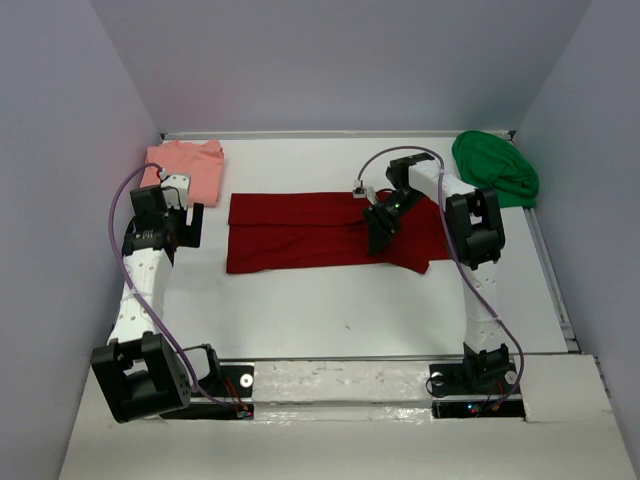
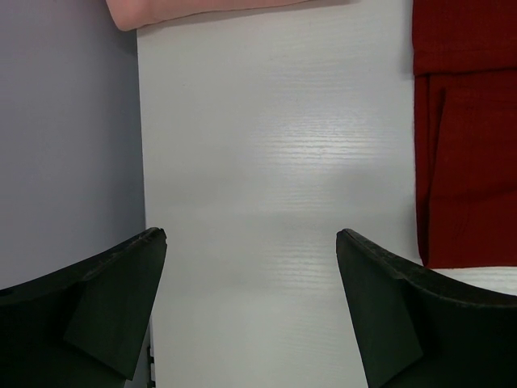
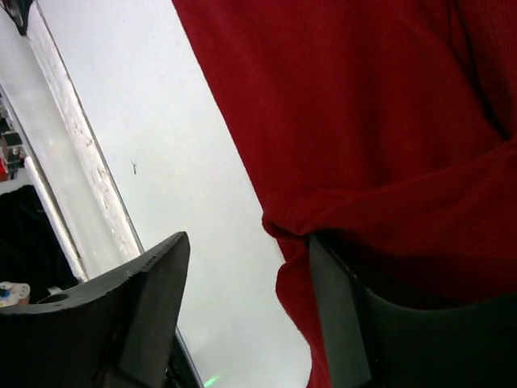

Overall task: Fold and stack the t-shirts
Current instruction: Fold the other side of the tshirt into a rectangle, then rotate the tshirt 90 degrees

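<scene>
The dark red t-shirt (image 1: 310, 232) lies flat across the table's middle, folded into a long band; its left end shows in the left wrist view (image 2: 468, 137). The salmon-pink t-shirt (image 1: 190, 166) lies folded at the back left, its edge in the left wrist view (image 2: 202, 8). The bright green t-shirt (image 1: 495, 166) lies bunched at the back right. My left gripper (image 1: 192, 226) (image 2: 250, 242) is open and empty over bare table left of the red shirt. My right gripper (image 1: 383, 236) (image 3: 250, 275) is open at the red shirt's (image 3: 363, 121) near edge, one finger under a cloth fold.
Grey walls (image 1: 60, 150) enclose the white table (image 1: 330, 310) on left, back and right; the left wall (image 2: 65, 137) is close beside my left gripper. A raised white rail (image 1: 340, 380) (image 3: 81, 170) runs along the near edge by the arm bases.
</scene>
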Controlling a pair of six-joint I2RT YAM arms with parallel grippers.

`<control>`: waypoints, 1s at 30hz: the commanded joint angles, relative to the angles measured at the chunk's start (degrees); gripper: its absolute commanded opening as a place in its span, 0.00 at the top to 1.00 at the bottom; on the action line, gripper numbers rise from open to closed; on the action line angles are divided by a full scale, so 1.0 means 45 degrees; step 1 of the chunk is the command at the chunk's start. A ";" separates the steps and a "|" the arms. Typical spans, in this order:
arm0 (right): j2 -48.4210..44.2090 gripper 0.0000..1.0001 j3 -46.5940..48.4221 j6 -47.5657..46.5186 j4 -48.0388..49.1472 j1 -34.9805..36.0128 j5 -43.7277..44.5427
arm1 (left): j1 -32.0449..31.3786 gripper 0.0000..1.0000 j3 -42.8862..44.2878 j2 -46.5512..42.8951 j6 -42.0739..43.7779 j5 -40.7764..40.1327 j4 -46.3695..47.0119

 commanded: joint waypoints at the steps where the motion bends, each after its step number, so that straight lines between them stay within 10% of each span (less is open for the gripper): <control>1: -0.0285 0.29 0.0767 0.0031 -0.1137 0.0096 -0.0127 | 0.0095 0.01 -0.0065 -0.0374 -0.0019 0.0253 0.0254; 13: -0.2213 0.17 0.3447 0.1297 -0.0946 0.0096 0.1642 | 0.0076 0.01 0.0442 -0.0491 0.0000 0.0603 -0.0097; 15: -0.3500 0.28 0.2570 0.2368 0.1055 -0.0020 0.3069 | 0.0095 0.01 0.0618 -0.0433 0.0058 0.0741 -0.0214; 17: -0.4286 0.77 0.1477 0.3056 0.2509 -0.0138 0.5329 | 0.0076 0.01 0.0716 -0.0355 0.0098 0.1032 -0.0312; 19: -0.4815 1.00 0.0459 0.3390 0.3470 -0.0470 0.6120 | 0.0076 0.01 0.0873 -0.0218 0.0137 0.1229 -0.0410; 30: -0.5520 1.00 -0.3429 0.4016 0.4818 -0.1838 0.8252 | 0.0037 0.01 0.1147 0.0485 0.0390 0.2693 -0.0547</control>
